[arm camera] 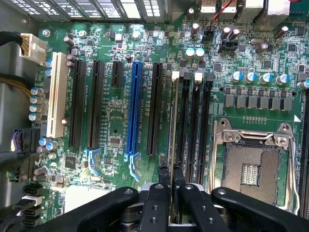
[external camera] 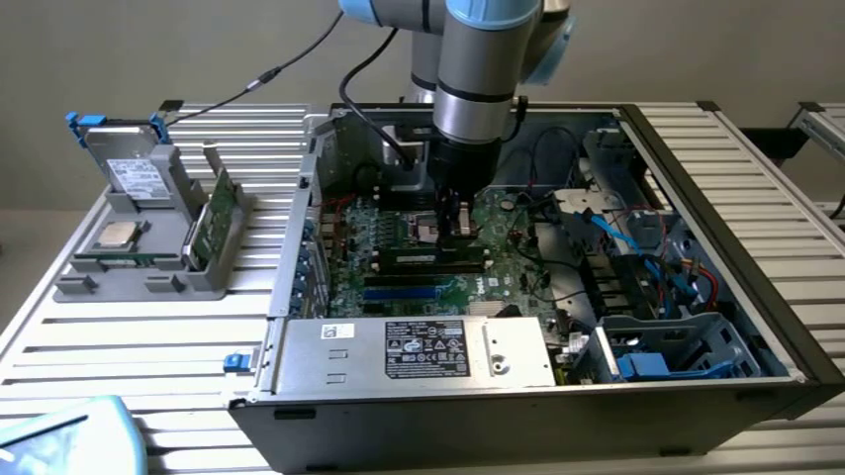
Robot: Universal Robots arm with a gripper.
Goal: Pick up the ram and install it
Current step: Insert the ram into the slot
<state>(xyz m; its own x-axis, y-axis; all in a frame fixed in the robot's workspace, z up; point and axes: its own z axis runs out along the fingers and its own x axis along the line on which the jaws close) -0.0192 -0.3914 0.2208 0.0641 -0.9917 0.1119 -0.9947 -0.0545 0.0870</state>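
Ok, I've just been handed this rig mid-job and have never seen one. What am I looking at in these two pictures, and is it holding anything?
The machine is one grey-and-blue robot arm ending in a black two-fingered gripper. The exterior view comes from a camera off the arm. It shows the arm reaching into an open black computer case that lies on a slatted metal table. A grey parts holder stands on the exterior view's left. The wrist view comes from a camera on the arm, looking down past the gripper at the green motherboard. The gripper is shut on the thin dark-green ram stick. The stick is seen edge-on, lined up along the black memory slots beside the silver processor socket.
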